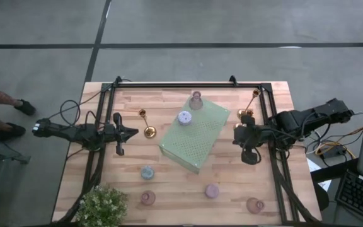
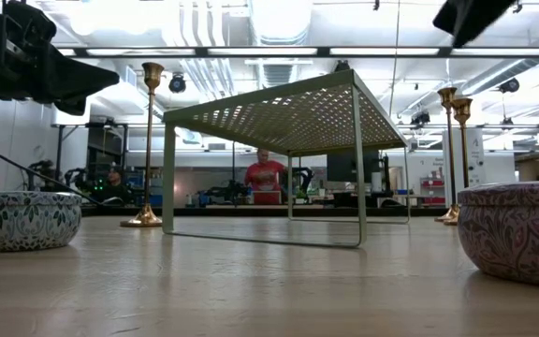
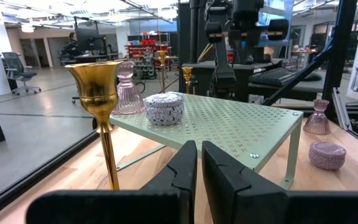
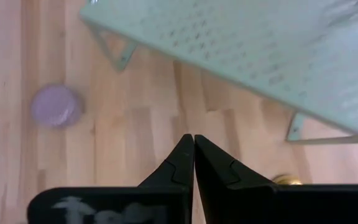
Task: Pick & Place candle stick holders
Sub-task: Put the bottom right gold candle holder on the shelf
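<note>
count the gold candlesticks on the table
3 visible: one left of the green perforated shelf, beside the left end effector; two close together right of it. More may be hidden.

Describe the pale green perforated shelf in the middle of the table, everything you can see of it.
The pale green shelf is a low riser of perforated sheet, seemingly painted metal, with thin bent-wire legs. It stands level on the wooden table, turned at an angle to the edges. A small patterned round holder and a pink ribbed glass holder sit on its top. Neither hand touches it.
</note>
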`<action>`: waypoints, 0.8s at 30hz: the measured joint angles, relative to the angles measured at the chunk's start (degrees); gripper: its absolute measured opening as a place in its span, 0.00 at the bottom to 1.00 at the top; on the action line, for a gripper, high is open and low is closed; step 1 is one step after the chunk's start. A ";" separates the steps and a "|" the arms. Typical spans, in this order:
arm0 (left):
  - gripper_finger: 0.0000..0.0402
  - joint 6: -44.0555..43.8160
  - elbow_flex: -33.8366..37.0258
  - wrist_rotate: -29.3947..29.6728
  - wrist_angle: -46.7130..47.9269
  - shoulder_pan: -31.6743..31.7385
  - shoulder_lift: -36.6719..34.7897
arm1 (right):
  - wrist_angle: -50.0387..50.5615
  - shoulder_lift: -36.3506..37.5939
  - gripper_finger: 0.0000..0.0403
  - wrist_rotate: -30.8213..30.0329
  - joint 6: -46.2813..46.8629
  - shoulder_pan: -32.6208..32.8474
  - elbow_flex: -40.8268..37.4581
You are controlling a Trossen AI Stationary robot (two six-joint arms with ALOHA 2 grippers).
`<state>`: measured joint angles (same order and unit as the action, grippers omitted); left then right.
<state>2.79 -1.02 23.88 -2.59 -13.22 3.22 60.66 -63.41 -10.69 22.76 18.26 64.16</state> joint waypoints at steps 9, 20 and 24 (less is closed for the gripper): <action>0.07 0.00 0.00 -0.02 0.00 -0.02 0.00 | -0.98 -0.53 0.02 6.37 6.55 5.70 -3.64; 0.07 0.00 0.00 -0.01 0.00 -0.02 -0.01 | -6.17 -1.54 0.02 16.72 21.40 11.52 -10.13; 0.07 0.00 0.00 0.00 0.00 0.00 0.00 | -6.51 -1.52 0.02 15.02 21.21 13.29 -11.04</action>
<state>2.79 -1.02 23.88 -2.59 -13.21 3.22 54.15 -64.93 4.33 43.97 31.54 53.11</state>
